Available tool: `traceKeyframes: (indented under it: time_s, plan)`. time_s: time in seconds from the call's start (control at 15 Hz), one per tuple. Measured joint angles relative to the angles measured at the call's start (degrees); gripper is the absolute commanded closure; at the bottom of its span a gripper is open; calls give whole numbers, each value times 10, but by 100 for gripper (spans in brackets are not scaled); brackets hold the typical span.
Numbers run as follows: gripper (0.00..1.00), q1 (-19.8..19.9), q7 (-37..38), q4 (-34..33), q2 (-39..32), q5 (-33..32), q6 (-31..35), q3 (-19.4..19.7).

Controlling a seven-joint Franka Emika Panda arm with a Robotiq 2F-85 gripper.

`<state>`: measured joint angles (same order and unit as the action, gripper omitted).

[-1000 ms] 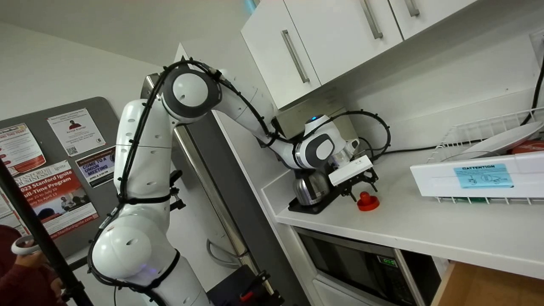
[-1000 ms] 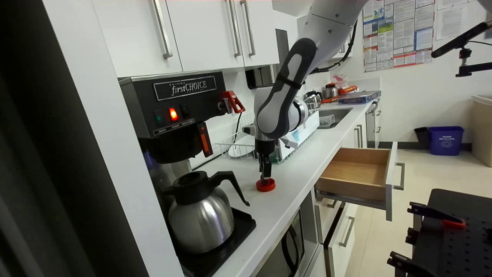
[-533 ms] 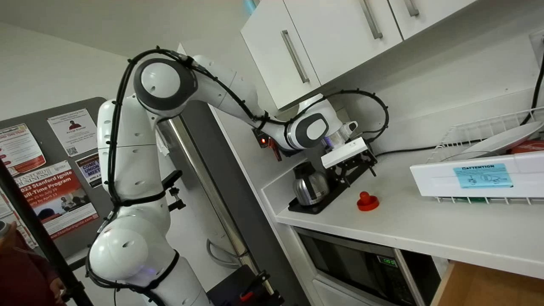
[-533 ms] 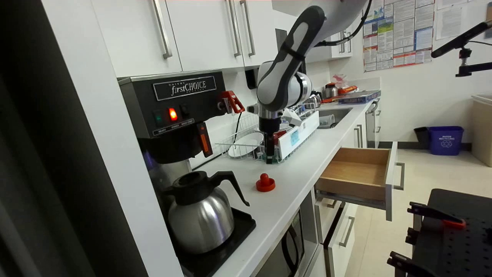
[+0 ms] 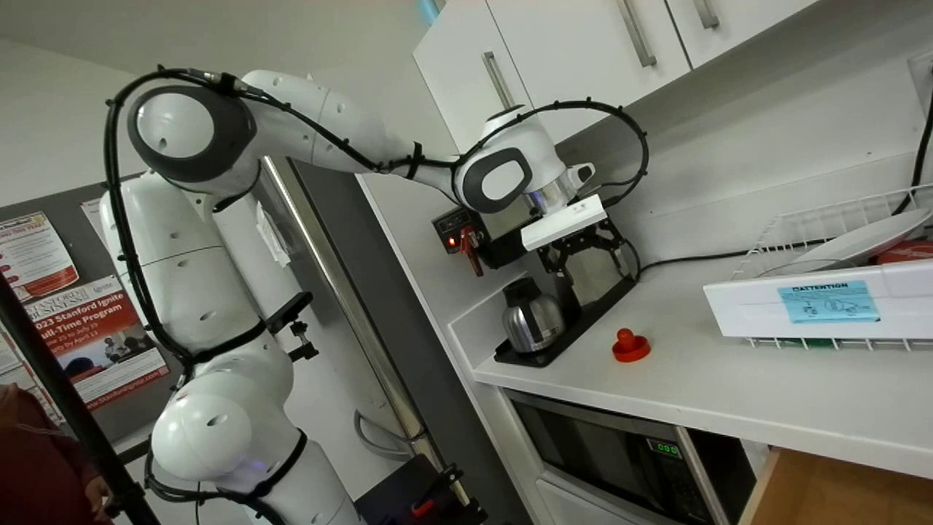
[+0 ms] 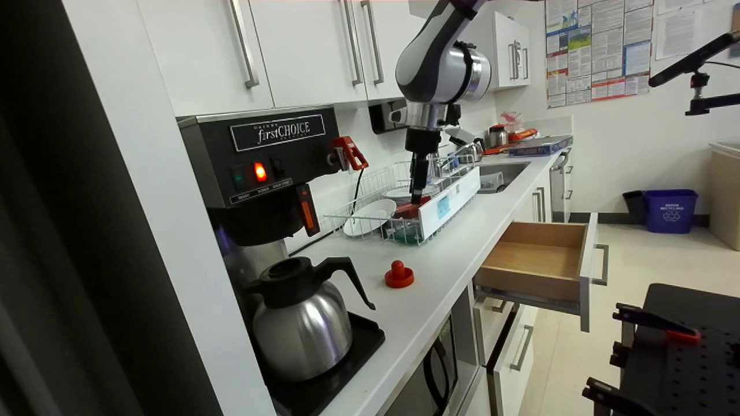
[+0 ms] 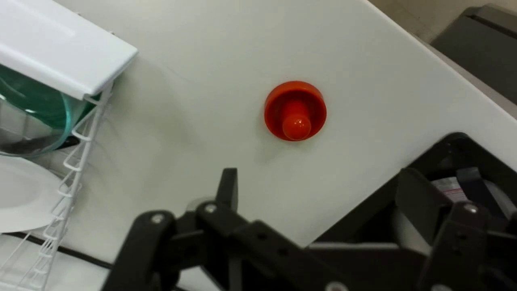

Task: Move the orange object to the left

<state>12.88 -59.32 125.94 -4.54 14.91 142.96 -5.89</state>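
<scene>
The orange object (image 5: 631,349) is a low red-orange disc with a rim and a round knob in its middle. It sits upright on the white counter (image 5: 729,386) in both exterior views (image 6: 399,279). It also shows whole in the wrist view (image 7: 296,117), above the fingers in the picture. My gripper (image 7: 319,173) is open, its fingers wide apart with nothing between them. In an exterior view the gripper (image 6: 417,196) hangs high above the counter, well apart from the orange object.
A black coffee machine (image 6: 260,156) and a steel carafe (image 6: 303,329) on a black base stand beside the orange object. A white dish rack (image 5: 802,306) is on its other side. A drawer (image 6: 537,254) stands open below the counter. Cabinets (image 5: 583,58) hang above.
My gripper was down at the orange object a second ago. It has risen and drawn back from it. The orange object has stayed in place on the counter.
</scene>
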Motion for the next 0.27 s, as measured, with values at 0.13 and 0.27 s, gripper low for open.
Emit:
traceKeyframes:
  time_s: [0.13,0.27]
  plan:
    - [0,-11,0,7,17,3,-11,21]
    - [0,-17,0,13,23,3,-13,31]
